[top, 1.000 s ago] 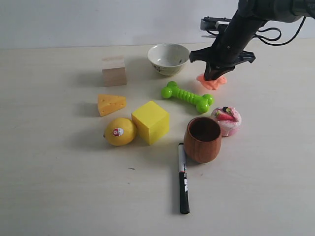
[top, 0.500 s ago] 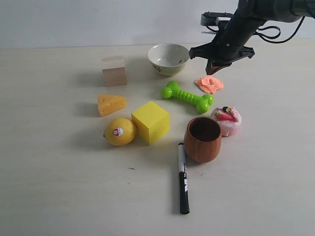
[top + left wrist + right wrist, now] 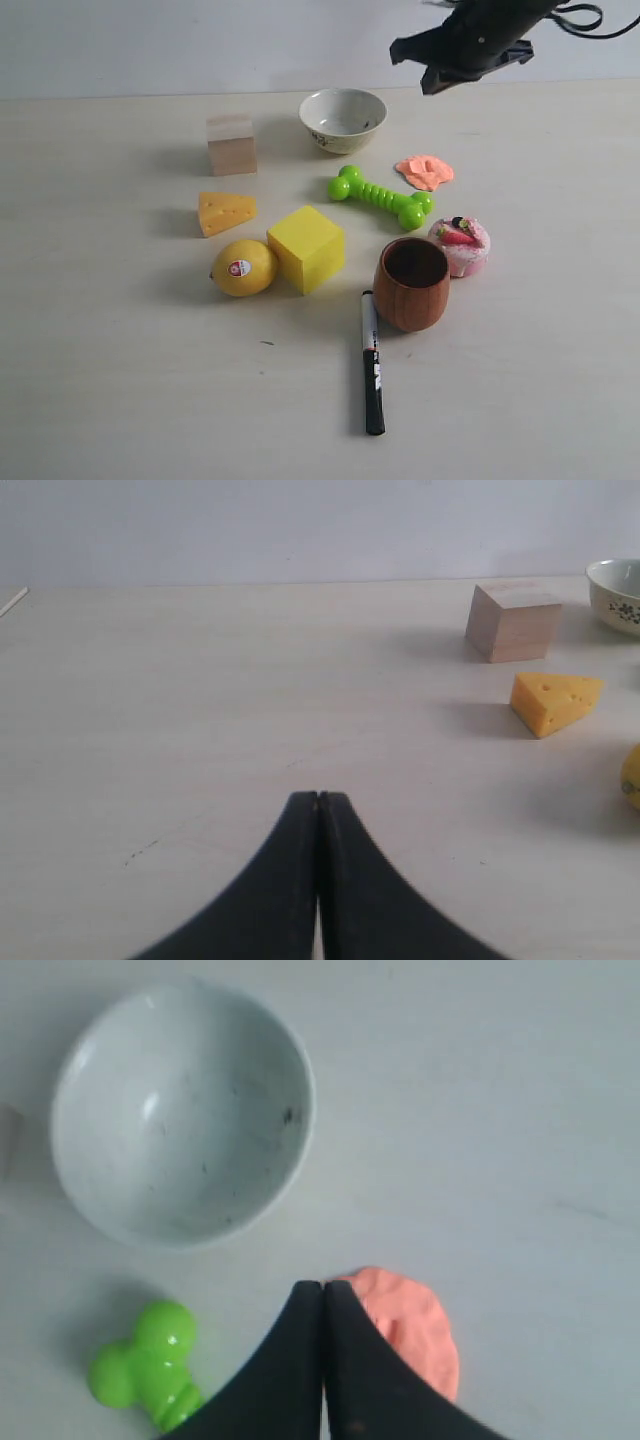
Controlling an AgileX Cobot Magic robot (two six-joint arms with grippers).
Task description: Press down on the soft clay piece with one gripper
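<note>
The soft clay piece [image 3: 425,171] lies flat on the table, a lumpy salmon-orange blob to the right of the green bone toy [image 3: 380,197]. In the right wrist view the clay [image 3: 420,1330] shows partly behind the dark fingers. My right gripper [image 3: 436,83] hangs shut well above the table behind the clay, apart from it, with nothing held; its tips [image 3: 322,1285] meet. My left gripper [image 3: 319,796] is shut and empty over bare table, out of the exterior view.
A white bowl [image 3: 343,120] stands left of the clay. A pink cupcake toy [image 3: 461,245], wooden cup [image 3: 412,283] and black marker [image 3: 372,362] lie nearer the front. A wooden block [image 3: 232,143], cheese wedge [image 3: 225,212], lemon [image 3: 244,267] and yellow cube [image 3: 306,248] sit to the left.
The right gripper was pressed on the clay a second ago; it has since risen straight up and slightly back, leaving the clay flattened on the table. Nothing else moved.
</note>
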